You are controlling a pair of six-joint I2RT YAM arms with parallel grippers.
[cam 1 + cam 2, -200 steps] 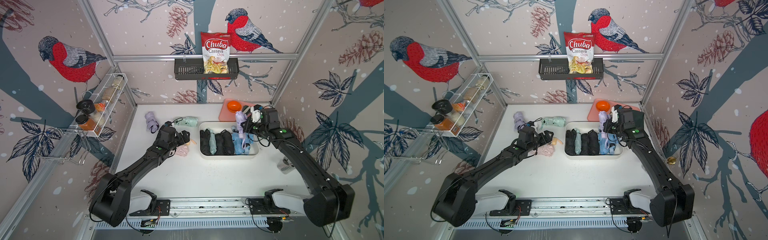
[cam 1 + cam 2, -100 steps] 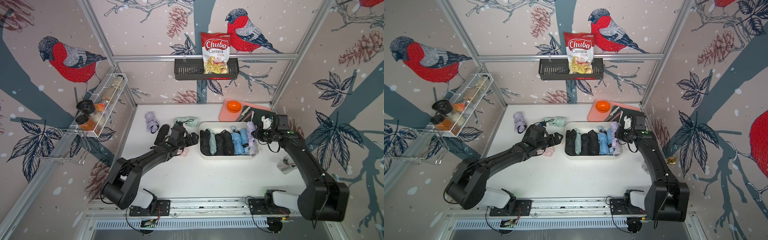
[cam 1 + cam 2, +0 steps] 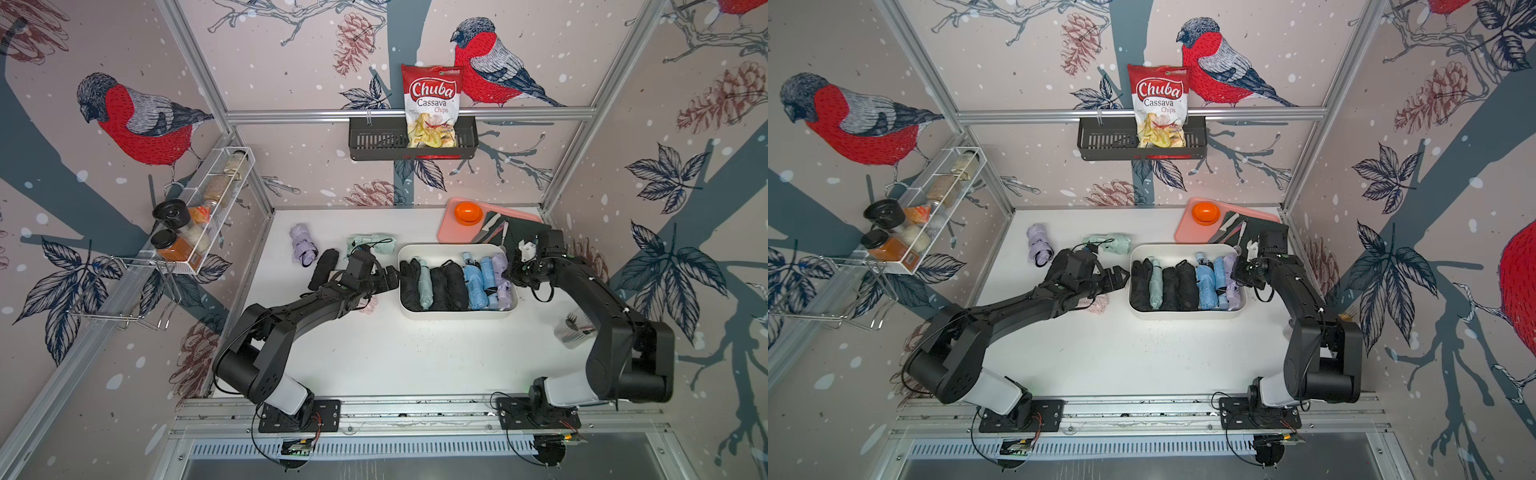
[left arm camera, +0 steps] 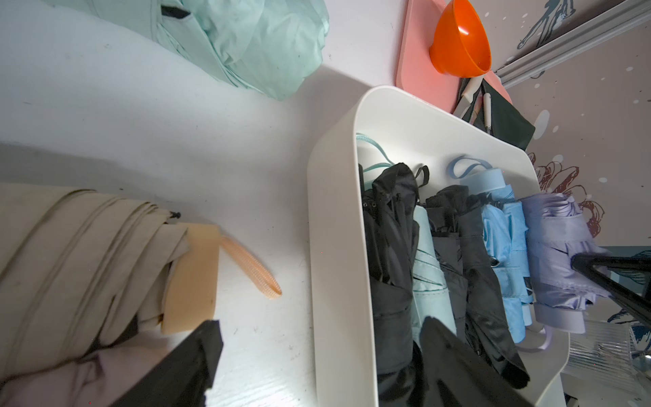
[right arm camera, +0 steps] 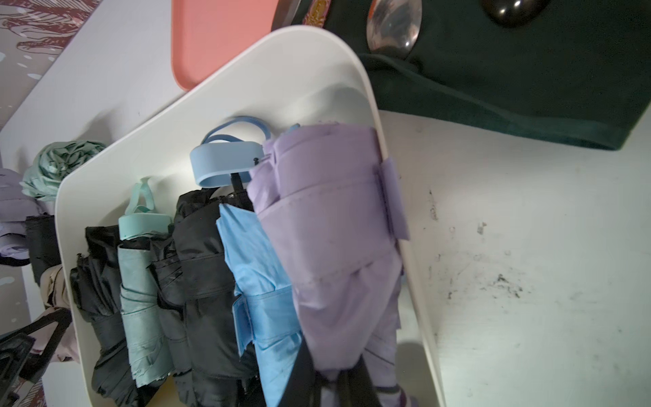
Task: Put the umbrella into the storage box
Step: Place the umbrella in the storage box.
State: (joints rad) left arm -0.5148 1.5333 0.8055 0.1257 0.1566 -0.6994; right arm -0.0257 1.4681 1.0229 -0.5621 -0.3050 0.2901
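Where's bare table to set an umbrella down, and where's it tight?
Free: the broad table between the storage box's near wall and the base rail; also the strip along the back wall behind the mint umbrella. Crowded: the box is packed side to side, and the left gripper, beige umbrella and black umbrella crowd beside it.

In both top views the left arm covers most of a pale pink folded fabric umbrella. In the right wrist view the picture's edge cuts off the right gripper where it meets the lilac folded fabric umbrella; it may be pinching the cloth. The right arm partly hides a ribbed clear glass.
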